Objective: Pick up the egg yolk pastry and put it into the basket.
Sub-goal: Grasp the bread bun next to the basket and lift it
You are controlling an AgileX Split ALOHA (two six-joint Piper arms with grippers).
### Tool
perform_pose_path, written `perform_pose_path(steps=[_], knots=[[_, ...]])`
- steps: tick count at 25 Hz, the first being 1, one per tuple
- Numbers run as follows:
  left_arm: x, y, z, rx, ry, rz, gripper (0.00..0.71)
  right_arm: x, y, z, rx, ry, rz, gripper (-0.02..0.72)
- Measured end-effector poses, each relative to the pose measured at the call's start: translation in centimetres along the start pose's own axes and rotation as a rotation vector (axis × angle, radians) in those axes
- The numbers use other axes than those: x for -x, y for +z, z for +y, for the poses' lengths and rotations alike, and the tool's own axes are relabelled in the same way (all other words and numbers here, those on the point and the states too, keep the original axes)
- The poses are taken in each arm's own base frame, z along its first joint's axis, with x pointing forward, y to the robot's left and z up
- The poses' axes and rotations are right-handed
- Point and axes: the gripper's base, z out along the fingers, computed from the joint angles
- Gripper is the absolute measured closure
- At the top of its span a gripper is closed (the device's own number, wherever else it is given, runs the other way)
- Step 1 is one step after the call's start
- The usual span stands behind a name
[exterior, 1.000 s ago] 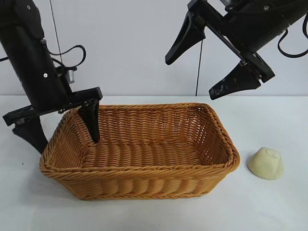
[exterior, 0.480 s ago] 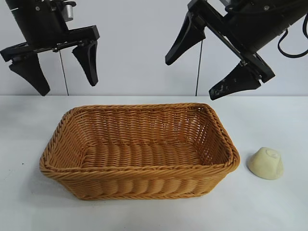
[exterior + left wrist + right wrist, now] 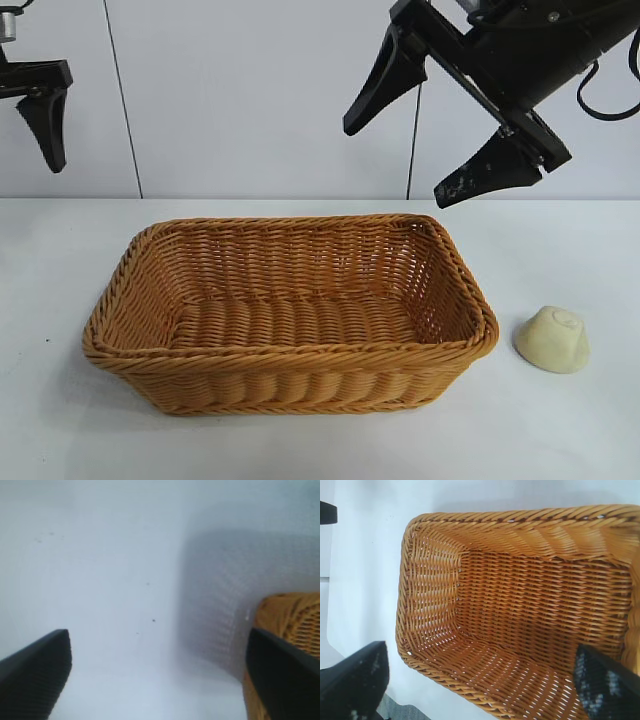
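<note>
The egg yolk pastry [image 3: 552,340], a small pale cream lump, lies on the white table just right of the basket [image 3: 290,352], apart from it. The orange-brown wicker basket stands mid-table with nothing inside. My right gripper [image 3: 395,165] hangs open high over the basket's right end, well above the pastry. In the right wrist view, this gripper [image 3: 480,655] looks down into the basket [image 3: 530,525]. My left gripper [image 3: 157,645] is open and holds nothing. In the exterior view only one of its fingers [image 3: 45,120] shows, at the upper left edge. The basket's corner [image 3: 295,610] shows beside it.
The white table [image 3: 560,440] runs in front of the basket and to both sides. A pale wall [image 3: 250,100] rises behind it. A thin cable [image 3: 414,140] hangs down behind the right arm.
My left arm has lifted from the basket's left end and drawn away to the upper left, still open. The right arm, basket and pastry have not moved.
</note>
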Motion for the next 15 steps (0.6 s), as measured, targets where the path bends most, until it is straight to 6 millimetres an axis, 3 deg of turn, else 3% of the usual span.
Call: perform_pose_path(steps=[3, 8, 11, 15], knots=[[-0.1, -0.6, 0.1, -0.004, 0.008, -0.011, 0.014, 0.0, 0.0, 0.0, 0.0, 0.0, 0.0, 0.01], [-1.0, -3.1, 0.0, -0.013, 0.035, -0.059, 0.014, 0.0, 0.0, 0.0, 0.0, 0.0, 0.001, 0.01], [-3.1, -4.8, 0.1, -0.015, 0.059, -0.066, 0.014, 0.0, 0.0, 0.0, 0.0, 0.0, 0.002, 0.01], [-7.8, -6.8, 0.6, -0.015, 0.116, -0.055, 0.014, 0.0, 0.0, 0.0, 0.001, 0.0, 0.005, 0.01]])
